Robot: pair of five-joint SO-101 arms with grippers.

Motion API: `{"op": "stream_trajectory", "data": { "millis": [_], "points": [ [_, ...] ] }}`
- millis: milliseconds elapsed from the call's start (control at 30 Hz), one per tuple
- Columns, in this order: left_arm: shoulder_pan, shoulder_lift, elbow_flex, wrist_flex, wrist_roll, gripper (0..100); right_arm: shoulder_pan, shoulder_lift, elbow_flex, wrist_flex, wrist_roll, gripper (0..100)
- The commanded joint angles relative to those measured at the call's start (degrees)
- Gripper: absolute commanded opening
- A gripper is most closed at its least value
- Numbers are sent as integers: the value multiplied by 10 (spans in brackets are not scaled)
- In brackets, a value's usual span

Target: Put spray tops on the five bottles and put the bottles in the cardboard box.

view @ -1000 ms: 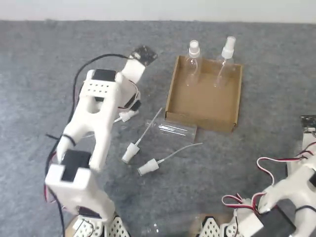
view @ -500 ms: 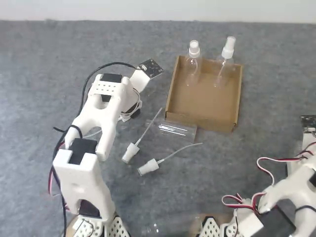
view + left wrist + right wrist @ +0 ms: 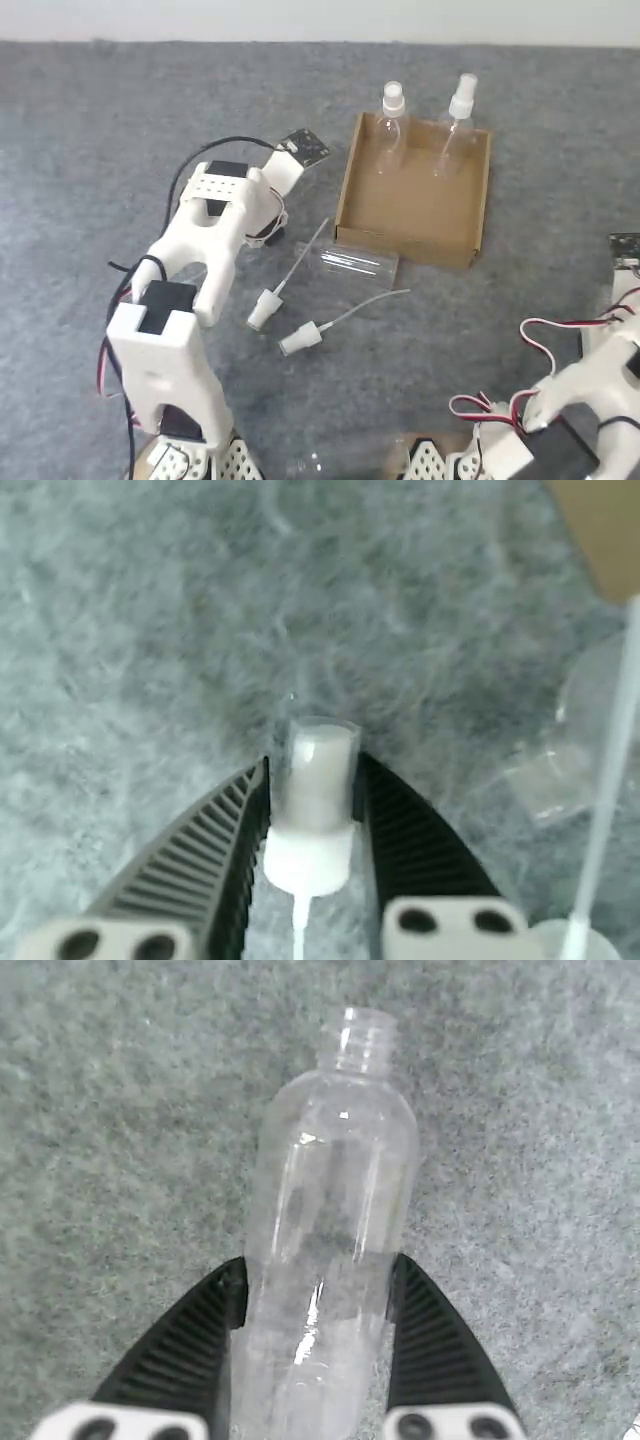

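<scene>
Two capped bottles stand in the box at one o'clock. My left tool grips a spray top, and my right tool grips an open bottle.

Cardboard box — brown, shallow, open-topped. Two capped bottles stand upright inside at its far wall. A third clear bottle lies on its side just in front of the box. Two loose spray tops lie nearby, tubes trailing. White spray top pinched in left gripper; capless clear bottle — in right gripper.
</scene>
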Motion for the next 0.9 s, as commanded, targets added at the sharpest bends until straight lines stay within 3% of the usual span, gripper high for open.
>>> {"op": "stream_trajectory", "data": {
  "millis": [0, 267, 533, 667, 867],
  "points": [
    [-4, -21, -1, -2, -2, 32, 11, 1, -30, -2, 7, 38],
    [-4, -151, -1, 76, 71, 13, 11, 1, -20, -6, 6, 38],
    [-1, -251, 2, 211, 156, 13, 10, 1, -3, -7, 7, 39],
    [-17, -215, 10, 209, 194, 13, 10, 0, -3, -7, 7, 39],
    [-18, -114, 28, 135, 213, 13, 10, 0, -3, -7, 7, 39]
  ]
}}
